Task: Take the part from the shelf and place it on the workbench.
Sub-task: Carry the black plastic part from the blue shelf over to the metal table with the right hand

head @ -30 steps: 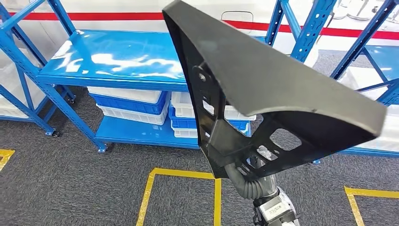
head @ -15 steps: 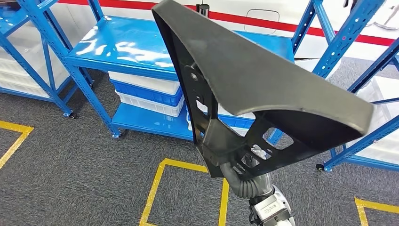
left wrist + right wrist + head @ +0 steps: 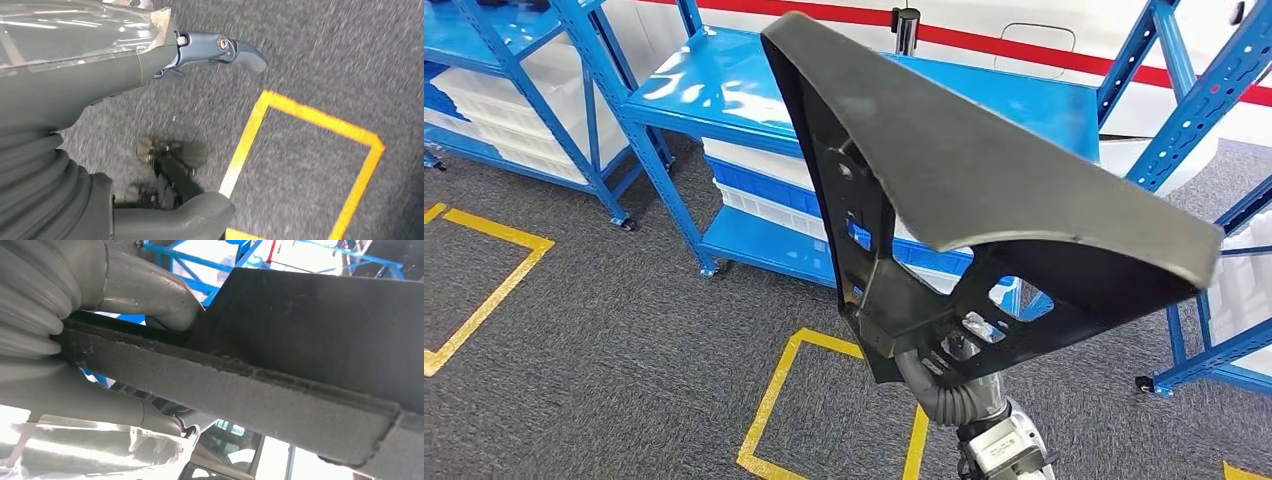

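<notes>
My left hand hangs over grey carpet beside a yellow floor marking, its fingers apart with nothing in them. Ahead stands the blue shelf, with white and blue bins on its lower level. My right hand grips the large black part at its lower edge, thumb pressed on the rim, raised clear of the shelf.

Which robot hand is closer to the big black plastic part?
Right. The right hand grips the big black plastic part at its lower end; the left hand hangs over the grey carpet, apart from it.
</notes>
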### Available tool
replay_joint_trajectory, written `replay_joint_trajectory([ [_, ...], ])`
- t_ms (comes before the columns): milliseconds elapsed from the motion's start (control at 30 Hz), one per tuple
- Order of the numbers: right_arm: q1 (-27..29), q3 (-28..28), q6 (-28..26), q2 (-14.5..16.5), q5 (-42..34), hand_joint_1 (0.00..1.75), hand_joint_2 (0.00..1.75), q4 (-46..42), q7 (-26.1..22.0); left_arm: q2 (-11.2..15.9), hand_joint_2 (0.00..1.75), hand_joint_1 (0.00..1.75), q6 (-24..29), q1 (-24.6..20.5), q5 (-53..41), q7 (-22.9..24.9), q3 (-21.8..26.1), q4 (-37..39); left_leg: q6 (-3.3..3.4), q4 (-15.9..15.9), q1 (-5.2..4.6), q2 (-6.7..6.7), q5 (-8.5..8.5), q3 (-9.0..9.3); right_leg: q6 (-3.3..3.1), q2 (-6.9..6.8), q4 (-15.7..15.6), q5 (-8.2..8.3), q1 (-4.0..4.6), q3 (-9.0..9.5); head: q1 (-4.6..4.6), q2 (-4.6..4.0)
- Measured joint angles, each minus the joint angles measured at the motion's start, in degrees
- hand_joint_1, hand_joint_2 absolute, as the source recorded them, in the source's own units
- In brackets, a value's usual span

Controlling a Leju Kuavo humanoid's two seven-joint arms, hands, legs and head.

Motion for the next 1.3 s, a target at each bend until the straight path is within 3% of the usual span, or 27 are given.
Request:
replay_joint_trajectory([
  [100,0.0,0.0,-0.2,0.0,-0.1,1.75,1.75,0.0,0.0,0.0,1.75,0.00,-0.1,-0.1,-0.1,0.0,0.0,-0.1,-0.82,10.2,0.24,2.51,-5.61,-4.43,-0.44,-1.72,0.0,0.15,0.15,-0.16,-0.38,0.00],
  [133,0.1,0.0,-0.2,0.0,-0.2,1.75,1.75,0.0,-0.1,0.0,1.75,0.00,-0.1,-0.1,-0.1,0.0,0.0,-0.1,-1.02,13.1,0.35,2.75,-6.66,-5.69,-0.44,-2.32,0.0,0.14,0.26,-0.22,-0.38,0.00],
  [167,0.1,0.1,-0.2,0.0,-0.3,1.75,1.75,0.0,-0.2,0.0,1.75,0.00,-0.1,-0.1,-0.1,0.0,0.0,-0.1,-1.12,14.2,0.44,2.93,-6.67,-6.07,-0.44,-2.93,0.0,0.13,0.32,-0.26,-0.40,0.00],
  [200,0.1,0.2,-0.2,0.0,-0.4,1.75,1.75,0.0,-0.3,0.0,1.75,0.00,0.0,-0.1,-0.1,0.0,0.0,-0.1,-1.14,13.1,0.51,3.15,-5.65,-5.31,-0.43,-3.48,0.0,0.12,0.35,-0.26,-0.40,0.00],
  [267,0.1,0.4,-0.2,0.0,-0.6,1.75,1.75,0.1,-0.7,0.0,1.75,0.00,0.3,-0.1,-0.1,0.0,0.1,-0.1,-0.91,5.6,0.54,4.57,-2.23,-1.17,-0.40,-4.44,0.0,0.09,0.43,-0.17,-0.41,0.00],
  [333,0.1,0.7,-0.2,0.0,-0.8,1.75,1.75,0.2,-1.1,0.0,1.75,0.00,0.4,-0.3,-0.1,0.0,0.3,-0.1,-0.40,-0.5,0.15,6.10,-0.42,1.95,-0.14,-5.22,0.1,-0.04,0.90,-0.25,-0.34,0.00],
  [367,0.1,0.8,-0.2,0.0,-0.9,1.75,1.75,0.3,-1.4,0.0,1.75,0.00,0.4,-0.4,-0.1,0.0,0.4,-0.1,-0.10,-1.6,-0.11,6.38,-0.32,2.33,0.00,-5.62,0.1,-0.09,1.11,-0.32,-0.28,0.00],
  [467,0.0,1.3,-0.2,0.0,-1.9,1.75,1.75,0.7,-2.2,0.1,1.75,0.00,0.4,-0.3,-0.3,0.0,0.7,0.0,1.10,-2.3,-0.40,4.95,0.13,2.17,0.71,-6.46,0.4,-0.49,1.25,-0.62,-0.12,0.00],
  [533,0.0,1.5,-0.3,0.0,-2.9,1.75,1.75,0.9,-2.6,0.1,1.75,0.00,0.2,-0.6,-0.7,0.0,0.9,0.3,1.98,-2.8,-0.22,3.95,0.70,2.24,0.75,-4.43,4.0,-2.53,1.10,-2.35,0.03,0.00],
  [600,-0.1,1.5,-0.3,-0.1,-4.0,1.75,1.75,1.1,-2.8,0.3,1.75,0.00,0.0,-1.4,-1.1,0.0,0.9,1.1,2.42,-2.8,-0.25,2.80,0.96,1.95,0.29,-1.97,11.6,-5.86,0.77,-6.07,0.27,0.00],
  [667,-0.1,1.7,-0.3,-0.4,-4.5,1.75,1.75,1.4,-2.6,0.4,1.75,0.00,-0.1,-2.0,-1.5,0.0,1.0,2.1,2.52,-2.8,-0.30,1.51,1.07,1.77,0.49,-1.35,17.0,-7.36,0.64,-8.80,0.37,0.00],
  [700,-0.1,1.7,-0.3,-0.5,-4.6,1.75,1.75,1.5,-2.5,0.4,1.75,0.00,-0.2,-2.1,-1.6,0.0,1.0,2.5,2.49,-2.8,-0.31,0.86,1.10,1.76,0.94,-1.21,16.6,-6.74,0.59,-8.63,0.39,0.00],
  [733,-0.1,1.8,-0.3,-0.6,-4.7,1.75,1.75,1.6,-2.4,0.4,1.75,0.00,-0.2,-2.2,-1.8,0.0,1.0,2.9,2.43,-2.7,-0.30,0.22,1.13,1.81,1.48,-0.96,13.8,-5.26,0.49,-7.32,0.39,0.00],
  [800,0.0,2.0,-0.3,-0.9,-4.9,1.75,1.75,1.5,-2.2,0.4,1.75,0.00,-0.4,-2.4,-2.0,0.0,1.0,3.7,2.09,-2.4,-0.44,-1.02,1.10,1.77,2.26,0.48,5.7,-1.89,0.15,-3.56,0.40,0.00],
  [867,0.3,2.2,-0.5,-1.3,-5.1,1.75,1.75,1.5,-1.9,0.5,1.75,0.00,-0.5,-2.7,-2.6,0.0,0.9,4.6,1.53,-2.1,-0.59,-2.01,1.00,1.49,1.95,1.44,1.3,-0.40,0.00,-1.66,0.35,0.00],
  [933,1.0,2.5,-0.7,-1.7,-5.3,1.75,1.75,1.4,-1.7,0.6,1.75,0.00,-0.4,-2.7,-3.3,0.0,0.8,5.3,0.91,-2.0,-0.40,-2.73,1.02,1.16,1.07,0.89,1.0,-0.21,0.12,-1.39,0.30,0.00],
  [967,1.3,2.7,-0.7,-1.9,-5.4,1.75,1.75,1.4,-1.7,0.7,1.75,0.00,-0.3,-2.6,-3.5,0.0,0.7,5.4,0.63,-1.7,-0.25,-2.48,0.82,0.96,0.68,0.51,0.9,-0.08,0.10,-1.24,0.30,0.00],
  [1033,2.0,3.1,-0.5,-2.1,-5.6,1.75,1.75,1.0,-2.0,0.8,1.75,0.00,0.1,-2.4,-3.6,0.0,0.5,5.3,0.08,1.3,-0.08,-0.34,-1.23,-0.41,-0.05,-0.37,0.8,0.10,-0.07,-1.15,0.02,0.00],
  [1100,2.8,3.4,-0.1,-2.4,-6.0,1.75,1.75,0.7,-2.6,0.8,1.75,0.00,0.3,-2.3,-3.4,0.0,0.3,4.9,-0.42,8.5,0.02,2.17,-5.15,-3.67,-0.57,-1.47,0.8,-0.02,0.19,-1.11,-0.29,0.00],
  [1167,3.5,3.6,0.4,-2.8,-6.4,1.75,1.75,0.6,-3.2,0.8,1.75,0.00,0.3,-2.1,-3.3,0.0,0.3,4.2,-0.67,14.4,0.16,2.94,-7.25,-6.52,-0.85,-2.70,0.8,-0.16,0.47,-1.09,-0.32,0.00],
  [1200,3.7,3.8,0.5,-3.0,-6.5,1.75,1.75,0.6,-3.3,0.8,1.75,0.00,0.3,-2.0,-3.2,0.0,0.2,3.9,-0.66,14.6,0.18,3.10,-6.76,-6.58,-0.94,-3.25,0.8,-0.24,0.53,-1.04,-0.33,0.00],
  [1233,3.8,3.9,0.6,-3.1,-6.5,1.75,1.75,0.6,-3.4,0.8,1.75,0.00,0.3,-1.9,-3.2,0.0,0.1,3.7,-0.57,12.7,0.18,3.26,-5.43,-5.61,-0.98,-3.73,0.8,-0.33,0.58,-0.96,-0.33,0.00],
  [1300,3.9,4.0,0.6,-3.2,-6.6,1.75,1.75,0.5,-3.6,0.8,1.75,0.00,0.3,-1.8,-3.2,0.0,-0.1,3.4,-0.16,5.0,-0.04,4.86,-2.00,-1.52,-0.88,-4.57,0.8,-0.57,0.79,-0.71,-0.33,0.00],
])
